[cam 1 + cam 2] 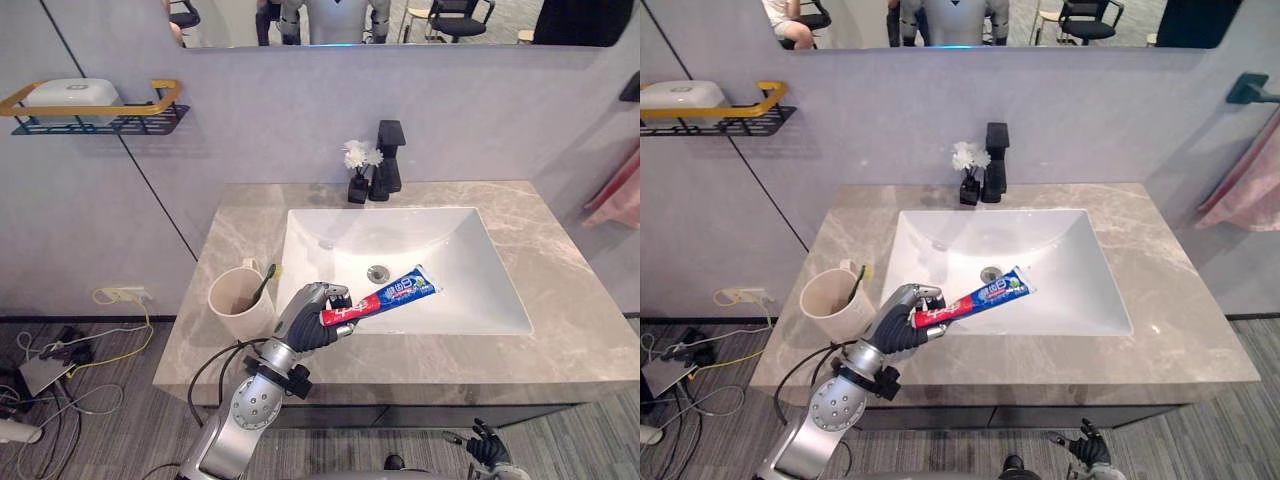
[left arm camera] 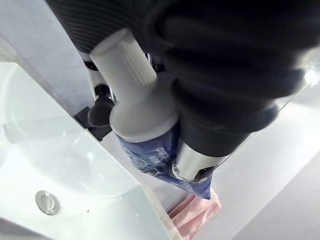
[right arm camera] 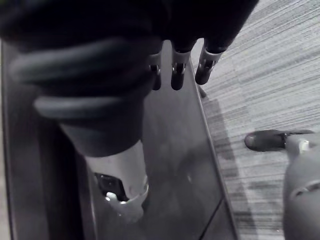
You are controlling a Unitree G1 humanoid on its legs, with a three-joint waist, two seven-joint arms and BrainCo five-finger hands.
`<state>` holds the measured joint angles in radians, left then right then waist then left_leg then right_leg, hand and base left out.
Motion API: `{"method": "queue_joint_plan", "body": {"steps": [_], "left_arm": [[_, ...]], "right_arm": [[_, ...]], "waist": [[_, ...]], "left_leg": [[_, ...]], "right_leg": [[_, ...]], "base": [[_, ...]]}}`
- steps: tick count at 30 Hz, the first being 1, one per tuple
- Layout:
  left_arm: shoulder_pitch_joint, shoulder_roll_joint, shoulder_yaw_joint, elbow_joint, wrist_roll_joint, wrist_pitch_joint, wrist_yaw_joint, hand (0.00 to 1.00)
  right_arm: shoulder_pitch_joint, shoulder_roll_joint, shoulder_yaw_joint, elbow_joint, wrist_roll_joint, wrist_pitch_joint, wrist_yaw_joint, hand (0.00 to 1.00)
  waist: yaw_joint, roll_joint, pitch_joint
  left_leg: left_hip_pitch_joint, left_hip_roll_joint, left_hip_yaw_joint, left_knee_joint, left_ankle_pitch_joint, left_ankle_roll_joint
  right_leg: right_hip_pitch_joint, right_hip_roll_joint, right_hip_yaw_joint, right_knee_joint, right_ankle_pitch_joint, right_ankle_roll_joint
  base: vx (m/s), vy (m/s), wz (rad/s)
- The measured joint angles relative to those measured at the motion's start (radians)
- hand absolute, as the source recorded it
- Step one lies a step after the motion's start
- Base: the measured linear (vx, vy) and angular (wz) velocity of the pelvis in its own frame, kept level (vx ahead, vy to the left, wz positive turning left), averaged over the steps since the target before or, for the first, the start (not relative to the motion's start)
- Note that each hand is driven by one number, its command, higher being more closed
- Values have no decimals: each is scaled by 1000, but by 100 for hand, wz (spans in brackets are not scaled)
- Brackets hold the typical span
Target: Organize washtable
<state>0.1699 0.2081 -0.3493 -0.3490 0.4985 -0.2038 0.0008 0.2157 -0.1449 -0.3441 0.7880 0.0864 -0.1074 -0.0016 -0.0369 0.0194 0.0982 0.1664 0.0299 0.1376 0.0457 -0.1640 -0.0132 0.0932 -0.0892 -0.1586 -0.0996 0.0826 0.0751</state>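
Fingers (image 1: 324,296) of the left hand (image 1: 306,324) clench a toothpaste tube (image 1: 392,294) at lower centre of the frame.

Red at the gripped end and blue with white print toward its flat end, the tube slants up to the right over the front of the white sink (image 1: 310,240); the lettering is too small to make out. Its ribbed white cap (image 2: 125,67) shows in the left wrist view. Just left of the hand stands a beige cup (image 1: 235,302) holding a toothbrush (image 1: 266,282). Partly cut off at the bottom right edge, the right hand (image 1: 487,447) hangs with slack fingers.

Red-blue toothpaste tube (image 1: 385,297), tilted, in L hand (image 1: 305,322) over sink (image 1: 455,250) edge; beige cup (image 1: 238,300) w/ toothbrush (image 1: 266,283) beside.
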Motion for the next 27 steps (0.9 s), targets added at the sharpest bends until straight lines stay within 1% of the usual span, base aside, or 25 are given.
{"method": "queue_joint_plan", "body": {"steps": [2,7,11,14,16,19,22,23,25,27], "left_arm": [[9,-17,-2,-30,-24,-1,0,100],[18,-50,8,-107,-66,-3,1,100],[57,-51,10,-165,-125,-16,2,100],[63,-53,19,-175,-157,-18,3,100],[91,-67,39,-181,-182,-18,4,100],[94,-71,47,-182,-187,-18,2,100],[97,-71,48,-181,-190,-18,-2,100],[100,-71,49,-182,-192,-18,-2,100],[103,-71,54,-182,-193,-18,-9,100],[104,-69,57,-182,-194,-18,-25,100]], "right_arm": [[36,0,-30,-65,1,-1,-4,0],[60,1,-82,-151,3,-1,-5,0],[68,5,-88,-243,3,-2,-4,0],[105,9,-93,-350,3,16,-11,0],[154,10,-126,-494,3,25,7,0],[189,0,-231,-689,3,24,8,0],[218,-28,-296,-798,3,28,31,0],[225,-37,-323,-865,4,27,43,0],[223,-56,-353,-944,4,18,59,0],[205,-92,-386,-1026,11,-5,72,0]], "waist": [[-2,-1,-17],[-2,-6,-23],[-1,-10,-26],[7,-11,-26],[-2,-13,-27],[-5,-15,-31],[-5,-18,-33],[-7,-18,-35],[-10,-18,-37],[-11,-24,-42]], "left_leg": [[-13,4,7,7,-7,-3],[-13,5,20,5,-7,-2],[-13,6,33,5,-12,-1],[-13,7,44,5,-15,0],[-13,8,55,6,-19,-1],[-13,9,65,6,-24,-2],[-13,12,75,7,-27,-4],[-13,14,80,8,-30,-5],[-13,16,85,14,-36,-6],[-17,20,86,26,-41,-7]], "right_leg": [[-15,1,12,0,1,-1],[-23,4,23,0,1,-1],[-28,10,35,0,1,0],[-32,11,45,0,2,1],[-38,13,56,1,2,2],[-44,17,67,1,2,2],[-48,20,75,1,2,2],[-49,22,80,1,2,2],[-50,23,85,1,2,2],[-57,24,88,14,-1,2]], "base": [[6,-13,-16],[0,-17,-8],[-22,-28,-9],[-24,-24,-10],[-11,-21,-16],[-10,-26,-12],[-13,-29,-10],[-21,-39,-14],[-15,-22,-11],[-22,-25,-5]]}}
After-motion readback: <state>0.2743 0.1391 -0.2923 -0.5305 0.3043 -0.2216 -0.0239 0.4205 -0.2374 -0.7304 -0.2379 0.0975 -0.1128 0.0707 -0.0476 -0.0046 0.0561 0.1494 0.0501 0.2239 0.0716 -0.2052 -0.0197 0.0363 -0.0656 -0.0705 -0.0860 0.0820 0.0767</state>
